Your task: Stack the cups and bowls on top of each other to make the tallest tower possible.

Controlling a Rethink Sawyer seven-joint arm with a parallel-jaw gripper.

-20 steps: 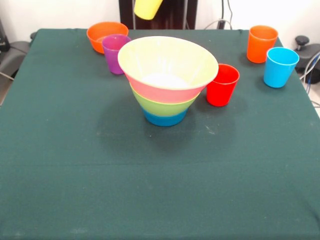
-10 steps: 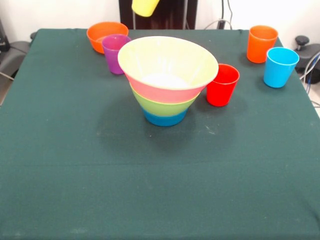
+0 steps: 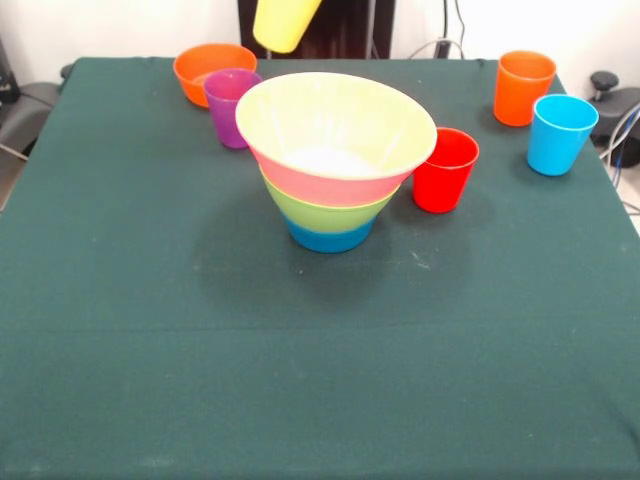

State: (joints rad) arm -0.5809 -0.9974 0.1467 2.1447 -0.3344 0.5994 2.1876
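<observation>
On the green surface (image 3: 320, 380) the tower (image 3: 335, 160) stands at the centre. At 12 o'clock the yellow cup (image 3: 285, 22) hangs tilted and has come lower than a moment ago, so placing it looks next. The tool is hidden; its state cannot be told.

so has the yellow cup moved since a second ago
Yes. The yellow cup has come down a little, with more of it showing below the top edge, closer to the tower's rim. It hangs tilted, above and behind it.
</observation>
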